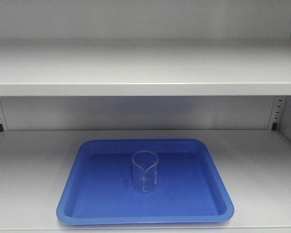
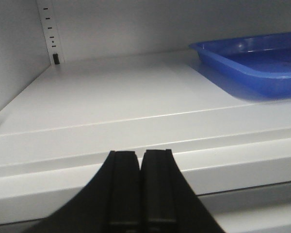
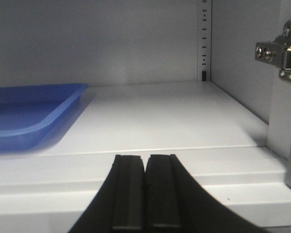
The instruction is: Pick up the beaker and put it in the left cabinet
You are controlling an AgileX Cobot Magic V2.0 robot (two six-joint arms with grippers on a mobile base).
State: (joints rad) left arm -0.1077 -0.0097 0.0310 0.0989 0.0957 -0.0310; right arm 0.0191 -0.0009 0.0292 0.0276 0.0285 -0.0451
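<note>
beaker (image 1: 145,171) upright mid blue tray (image 1: 87,204) — both grippers (image 2: 140,187) (image 3: 145,189) clenched empty; open wide, approach level.

We see the tray (image 1: 111,194) resting on the lower shelf (image 1: 262,165) of the left cabinet (image 1: 145,68), roughly midway across. The beaker (image 1: 145,171) stands upright in the tray, about at its centre, though its base is hard to trace. Another shelf (image 1: 145,89) runs above the tray.
</note>
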